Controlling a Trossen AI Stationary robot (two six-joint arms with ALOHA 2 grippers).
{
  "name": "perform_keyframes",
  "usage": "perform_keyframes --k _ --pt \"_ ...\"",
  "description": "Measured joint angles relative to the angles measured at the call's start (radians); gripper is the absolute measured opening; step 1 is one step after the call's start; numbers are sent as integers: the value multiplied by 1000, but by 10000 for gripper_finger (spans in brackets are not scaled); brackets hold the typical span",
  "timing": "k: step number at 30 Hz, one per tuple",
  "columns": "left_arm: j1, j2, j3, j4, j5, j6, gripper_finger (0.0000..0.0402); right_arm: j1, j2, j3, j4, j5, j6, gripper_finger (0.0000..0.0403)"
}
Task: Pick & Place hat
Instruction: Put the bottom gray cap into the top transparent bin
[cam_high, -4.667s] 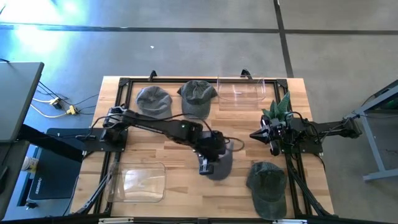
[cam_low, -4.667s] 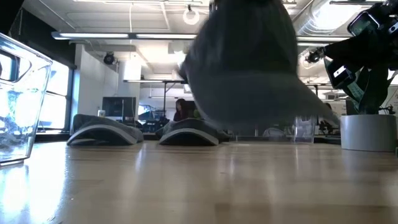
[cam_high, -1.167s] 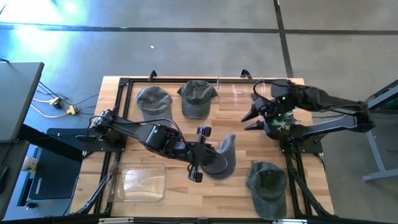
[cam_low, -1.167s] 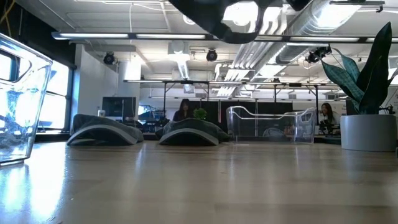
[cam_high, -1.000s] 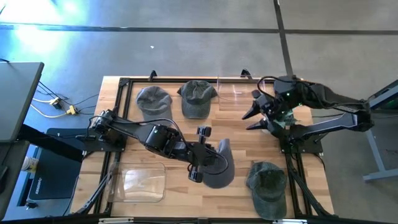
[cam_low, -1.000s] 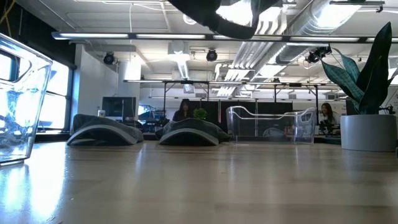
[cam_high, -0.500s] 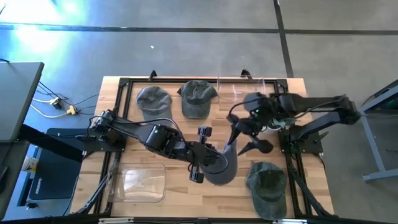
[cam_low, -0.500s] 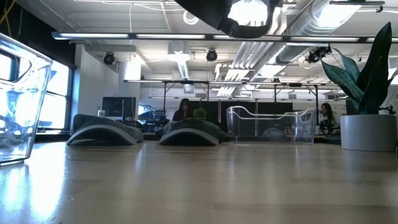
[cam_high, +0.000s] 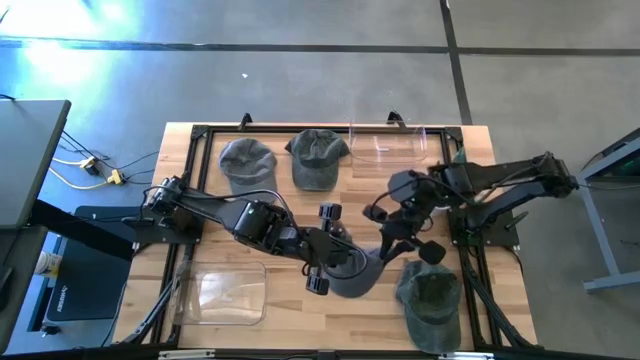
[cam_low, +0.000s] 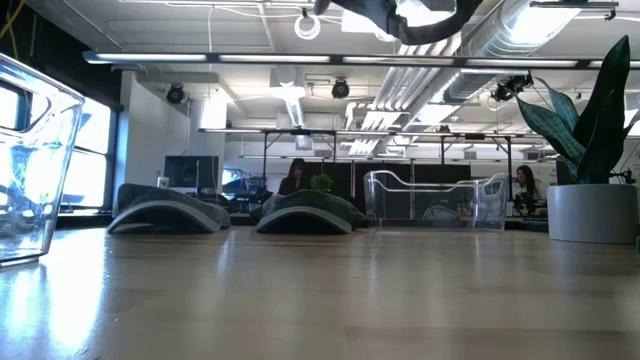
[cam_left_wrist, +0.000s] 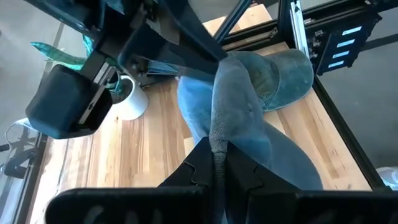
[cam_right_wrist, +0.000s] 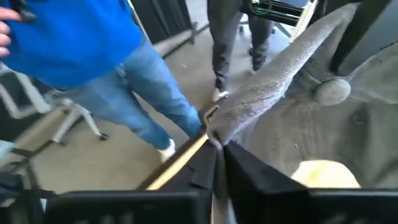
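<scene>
Both hands grasp one hat (cam_high: 352, 275), left hand (cam_high: 345, 262) beside right hand (cam_high: 385, 243), so release one side gently.

The hat (cam_high: 362, 272) is matt grey cloth; the table (cam_high: 270, 175) is pale, smooth wood.

three hats (cam_low: 168, 213) on the table (cam_low: 320, 300), plant pot (cam_low: 592, 212) right

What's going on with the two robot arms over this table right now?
Both arms hold one grey cap up over the middle of the table. The left gripper is shut on one edge, the right gripper on the opposite edge. Three more caps lie on the table, two at the back and one near the front right.
</scene>
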Motion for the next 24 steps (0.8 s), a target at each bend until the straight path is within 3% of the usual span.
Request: perform_keyframes --k 6,14,18,24 --pt "0 0 0 2 -1 -8 10 49 0 0 -29 169 -6 25" --pt "0 0 0 -15 8 -53 10 119 -25 0 -37 427 10 4" --pt "22 0 0 -34 132 -134 24 156 -32 0 -40 563 13 3" --pt "77 0 0 -137 319 -267 98 221 -32 0 -96 783 6 2"
